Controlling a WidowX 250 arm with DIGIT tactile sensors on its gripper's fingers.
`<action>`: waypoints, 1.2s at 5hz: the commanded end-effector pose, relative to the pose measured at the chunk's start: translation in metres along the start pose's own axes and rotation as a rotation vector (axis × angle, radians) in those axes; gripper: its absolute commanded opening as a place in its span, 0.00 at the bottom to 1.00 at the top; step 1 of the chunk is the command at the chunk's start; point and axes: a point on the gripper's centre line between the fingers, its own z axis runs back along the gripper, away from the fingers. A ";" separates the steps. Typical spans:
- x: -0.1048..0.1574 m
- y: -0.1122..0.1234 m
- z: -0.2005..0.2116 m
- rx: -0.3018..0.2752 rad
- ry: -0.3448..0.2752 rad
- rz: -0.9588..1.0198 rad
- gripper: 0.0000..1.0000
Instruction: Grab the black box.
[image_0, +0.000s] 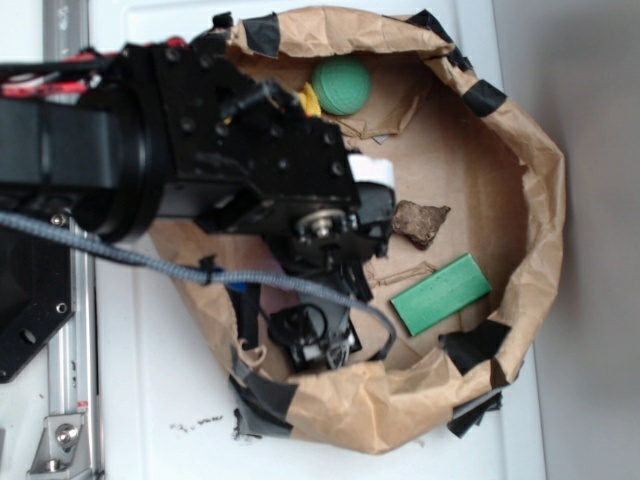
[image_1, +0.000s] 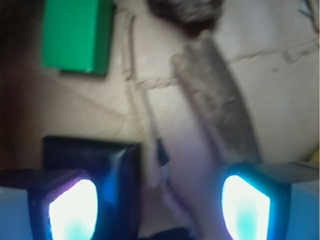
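One claw (image_1: 160, 205) with fingers apart; black box (image_1: 92, 160) touching left finger (image_1: 75, 207), off centre, needs sideways shift

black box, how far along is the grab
Done: the arm is down inside the paper bag. In hand: in the wrist view the open gripper has its left pad over the black box, off-centre. Left: centre it, close, lift.

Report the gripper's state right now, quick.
Gripper: open, holding nothing; the black box sits by one fingertip, not yet clamped.
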 end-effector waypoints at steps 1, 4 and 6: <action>0.003 -0.021 0.002 -0.014 -0.027 -0.046 1.00; -0.011 -0.055 -0.057 -0.100 0.102 -0.128 1.00; -0.002 -0.023 -0.004 -0.049 0.030 -0.076 0.00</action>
